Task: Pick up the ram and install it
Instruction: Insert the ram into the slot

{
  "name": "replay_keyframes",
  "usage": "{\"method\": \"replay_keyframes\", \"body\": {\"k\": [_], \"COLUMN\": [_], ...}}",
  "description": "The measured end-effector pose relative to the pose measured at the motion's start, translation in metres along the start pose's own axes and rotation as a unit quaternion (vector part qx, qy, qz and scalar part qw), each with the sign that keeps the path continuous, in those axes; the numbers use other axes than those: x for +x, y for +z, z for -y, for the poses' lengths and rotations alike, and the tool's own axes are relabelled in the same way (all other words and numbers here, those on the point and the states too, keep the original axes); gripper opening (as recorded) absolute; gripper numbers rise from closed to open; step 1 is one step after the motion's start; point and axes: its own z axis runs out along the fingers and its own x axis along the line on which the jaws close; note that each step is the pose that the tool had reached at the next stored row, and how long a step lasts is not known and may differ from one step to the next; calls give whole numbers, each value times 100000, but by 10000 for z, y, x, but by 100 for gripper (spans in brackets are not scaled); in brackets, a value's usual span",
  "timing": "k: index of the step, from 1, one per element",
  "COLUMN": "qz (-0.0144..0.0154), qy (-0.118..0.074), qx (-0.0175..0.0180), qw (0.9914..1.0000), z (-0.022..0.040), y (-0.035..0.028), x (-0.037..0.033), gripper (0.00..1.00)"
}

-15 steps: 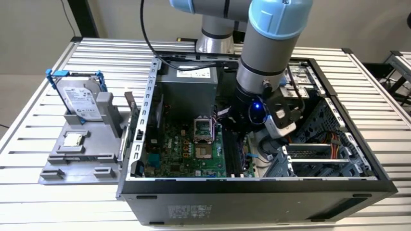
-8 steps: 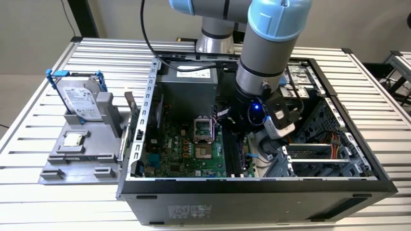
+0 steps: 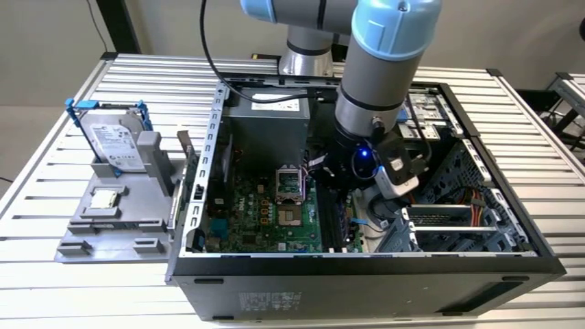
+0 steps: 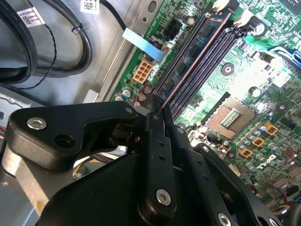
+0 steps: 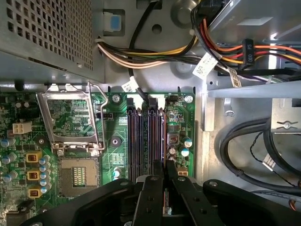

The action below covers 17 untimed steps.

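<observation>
Exterior view: the arm reaches down into the open computer case [image 3: 366, 264] that lies on the slatted desk [image 3: 55, 288], and its end effector [image 3: 346, 179] sits low over the green motherboard [image 3: 265, 219], on the side of the CPU socket [image 3: 289, 180] toward the exterior view's right. Outside the case, toward the exterior view's left, a grey fixture tray [image 3: 114, 226] carries a silver hard drive in a blue bracket [image 3: 114, 140] standing upright and a small square processor chip [image 3: 103, 199] lying flat. Both wrist views look past the black fingers [image 4: 157, 141] toward the memory slots [image 5: 146, 136], a bank of long dark parallel channels just beside the open CPU socket [image 5: 77, 176]. The fingers are pressed close together on the ram [image 4: 188, 63], pinching its thin top edge; in the second wrist view that edge shows as a narrow reddish line running from the fingertips along one slot toward the white latches [image 4: 220, 5] at the far end. In the first wrist view a sliver of the ram [image 5: 166, 207] shows between the two fingers [image 5: 153, 188], directly over the slot bank. Whether the stick is fully seated in the slot cannot be told. Bundled power cables [image 5: 155, 54] lie beyond the slots, away from the end effector.
</observation>
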Motion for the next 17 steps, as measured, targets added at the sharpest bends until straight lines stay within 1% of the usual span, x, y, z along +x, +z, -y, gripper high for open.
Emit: {"method": "replay_keyframes", "body": {"k": [3, 7, 12, 17], "qz": [-1, -37, -231, -249], "qy": [1, -31, -51, -62], "qx": [17, 41, 304, 447], "qw": [100000, 100000, 99999, 99999], "z": [-1, -2, -1, -3], "y": [14, 16, 16, 25], "x": [1, 2, 3, 2], "gripper": [0, 0, 0, 0]}}
